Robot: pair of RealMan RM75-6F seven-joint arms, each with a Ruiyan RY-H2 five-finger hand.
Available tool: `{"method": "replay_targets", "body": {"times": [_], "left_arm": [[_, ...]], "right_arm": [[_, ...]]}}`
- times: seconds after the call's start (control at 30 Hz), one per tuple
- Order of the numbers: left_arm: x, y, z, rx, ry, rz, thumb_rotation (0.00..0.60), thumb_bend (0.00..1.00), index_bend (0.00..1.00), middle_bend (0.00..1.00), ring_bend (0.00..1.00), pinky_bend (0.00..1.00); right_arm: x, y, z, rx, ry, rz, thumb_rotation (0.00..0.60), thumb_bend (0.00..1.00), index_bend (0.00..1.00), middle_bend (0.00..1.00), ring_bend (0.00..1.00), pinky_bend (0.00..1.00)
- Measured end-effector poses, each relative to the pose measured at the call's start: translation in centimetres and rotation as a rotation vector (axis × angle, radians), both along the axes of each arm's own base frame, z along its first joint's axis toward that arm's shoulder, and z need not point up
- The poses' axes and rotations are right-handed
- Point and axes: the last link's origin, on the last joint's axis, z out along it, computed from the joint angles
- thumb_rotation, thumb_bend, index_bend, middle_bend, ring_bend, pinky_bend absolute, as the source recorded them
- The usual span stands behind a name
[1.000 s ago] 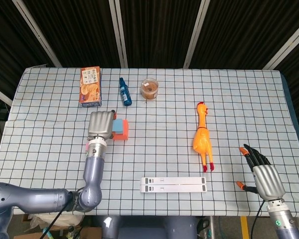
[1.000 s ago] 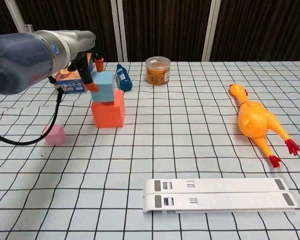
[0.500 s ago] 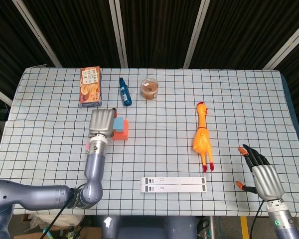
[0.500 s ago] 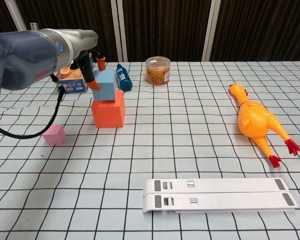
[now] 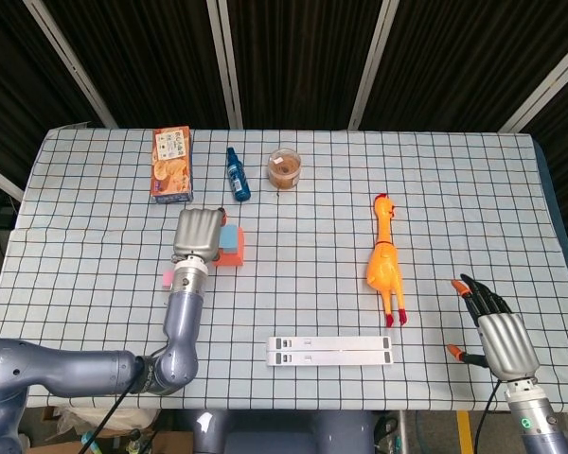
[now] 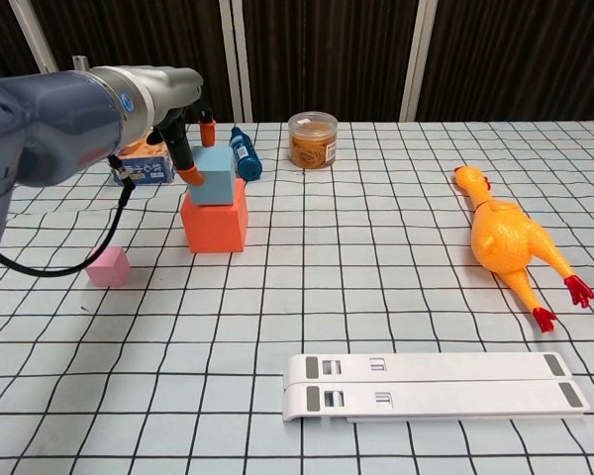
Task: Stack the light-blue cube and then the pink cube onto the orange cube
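The light-blue cube (image 6: 215, 175) sits on top of the orange cube (image 6: 216, 226) at the table's left. My left hand (image 6: 186, 139) grips it, with one orange-tipped finger on its left face and another behind it. From the head view, the left hand (image 5: 198, 235) covers only the left part of the light-blue cube (image 5: 229, 235) and the orange cube (image 5: 235, 250). The pink cube (image 6: 108, 267) lies on the cloth to the front left of the stack, apart from it. My right hand (image 5: 497, 336) hovers at the front right with its fingers spread and nothing in them.
A cracker box (image 5: 171, 163), a blue bottle (image 5: 237, 174) and a clear jar (image 5: 284, 168) stand behind the stack. A rubber chicken (image 5: 384, 257) lies at the right. A white folded stand (image 5: 330, 351) lies near the front edge.
My left hand has carried the light-blue cube a little to the right and down. The cube now sits squarely on the orange cube. The right hand has barely moved.
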Motion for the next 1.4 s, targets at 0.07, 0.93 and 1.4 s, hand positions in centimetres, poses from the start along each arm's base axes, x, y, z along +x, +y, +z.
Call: {"method": "replay_targets", "body": {"times": [0.07,0.93,1.4], "left_arm": [[0.0,0.0,0.0,0.003,0.002,0.000,0.600,0.31,0.43,1.00,0.81,0.83],[-0.1,-0.3,0.0,0.014,0.024,0.012,0.600,0.30,0.31,1.00,0.81,0.83],[0.1,-0.9,1.0,0.009,0.026,-0.006,0.600,0.30,0.27,1.00,0.80,0.82]], "right_arm": [[0.0,0.0,0.0,-0.001,-0.001,0.000,0.600,0.16,0.10,0.07,0.12,0.22],[0.0,0.0,-0.1,0.004,0.002,-0.001,0.600,0.16,0.10,0.07,0.12,0.22],[0.2,0.0,0.0,-0.005,-0.002,0.005,0.600,0.16,0.10,0.07,0.12,0.22]]}}
